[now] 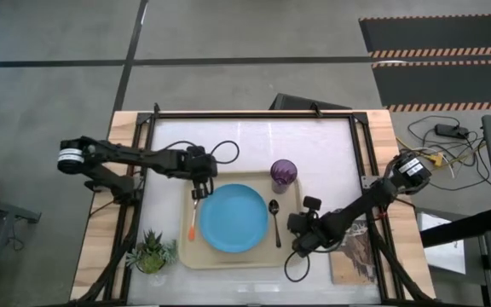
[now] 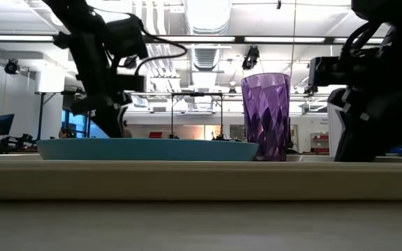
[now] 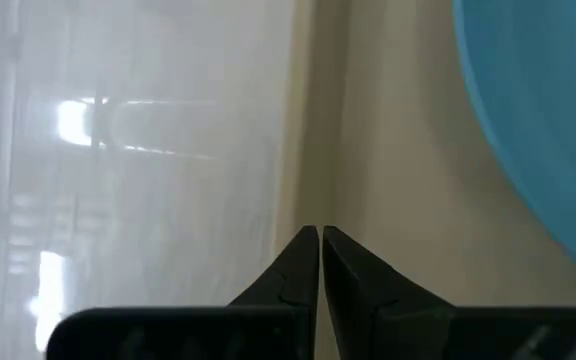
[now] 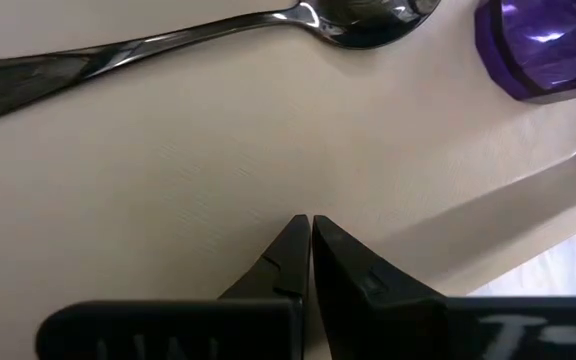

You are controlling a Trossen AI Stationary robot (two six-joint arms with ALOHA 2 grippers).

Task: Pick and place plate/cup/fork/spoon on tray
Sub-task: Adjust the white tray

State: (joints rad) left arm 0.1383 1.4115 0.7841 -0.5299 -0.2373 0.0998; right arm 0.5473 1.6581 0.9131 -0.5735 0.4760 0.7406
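Plate, cup, fork and spoon all sit on my tray [image 1: 187, 257].
Plate [image 1: 233, 218] at its centre; fork [image 1: 193, 223] along the left rim; spoon [image 1: 275, 220] right of the plate; cup [image 1: 283, 175] in the far right corner; my left gripper [image 3: 319, 240] pinched together over the fork's tines; my right gripper [image 4: 309, 230] closed by the right rim.

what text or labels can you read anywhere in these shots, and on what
No text can be read in any view.
The printed book beside the tray shows a picture, but any lettering is too small.
The signs in the room behind the purple cup are too blurred to read.
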